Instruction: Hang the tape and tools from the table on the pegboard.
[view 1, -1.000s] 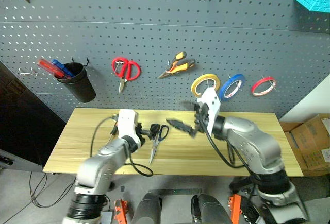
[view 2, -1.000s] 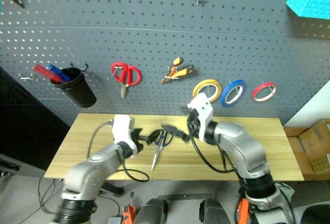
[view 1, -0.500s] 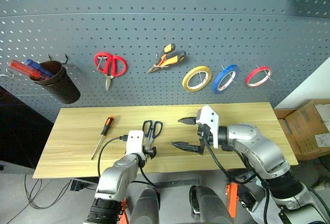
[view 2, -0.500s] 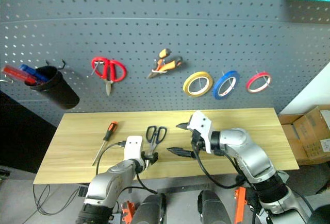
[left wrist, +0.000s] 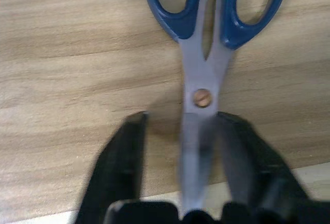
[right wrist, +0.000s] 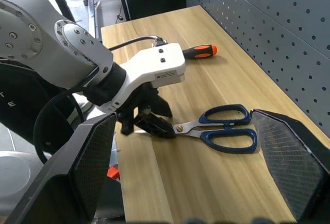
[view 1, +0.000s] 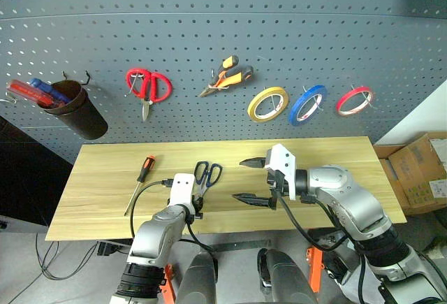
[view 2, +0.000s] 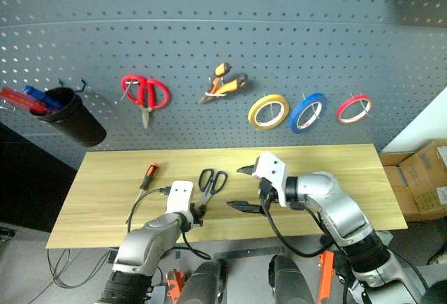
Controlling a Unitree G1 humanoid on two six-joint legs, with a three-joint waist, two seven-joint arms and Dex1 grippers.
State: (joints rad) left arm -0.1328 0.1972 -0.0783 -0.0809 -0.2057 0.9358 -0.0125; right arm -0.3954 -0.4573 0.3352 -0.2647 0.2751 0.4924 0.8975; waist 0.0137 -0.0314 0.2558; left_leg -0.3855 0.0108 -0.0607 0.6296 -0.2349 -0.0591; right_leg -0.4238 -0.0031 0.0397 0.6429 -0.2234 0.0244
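Observation:
Dark-blue-handled scissors (view 1: 207, 173) lie flat on the wooden table (view 1: 335, 157), blades toward the front edge. My left gripper (view 1: 196, 208) is down at the blades (left wrist: 198, 126), one black finger (left wrist: 121, 162) on each side, and it looks pinched on them in the right wrist view. My right gripper (view 1: 246, 179) hovers open and empty just right of the scissors. An orange-handled screwdriver (view 1: 143, 171) lies to their left. On the pegboard (view 1: 209, 24) hang the orange-and-black pliers (view 1: 227, 75) and the blue tape (view 1: 308, 105).
Red-handled scissors (view 1: 148, 87), a yellow roll (view 1: 267, 103) and a red roll (view 1: 354, 100) also hang on the board. A black cup (view 1: 73, 112) with pens hangs at the left. A cardboard box (view 1: 426, 178) stands right of the table.
The camera tilted down. My left gripper sank onto the scissors' blades and its fingers closed in on them. The right gripper stayed open and moved a little lower.

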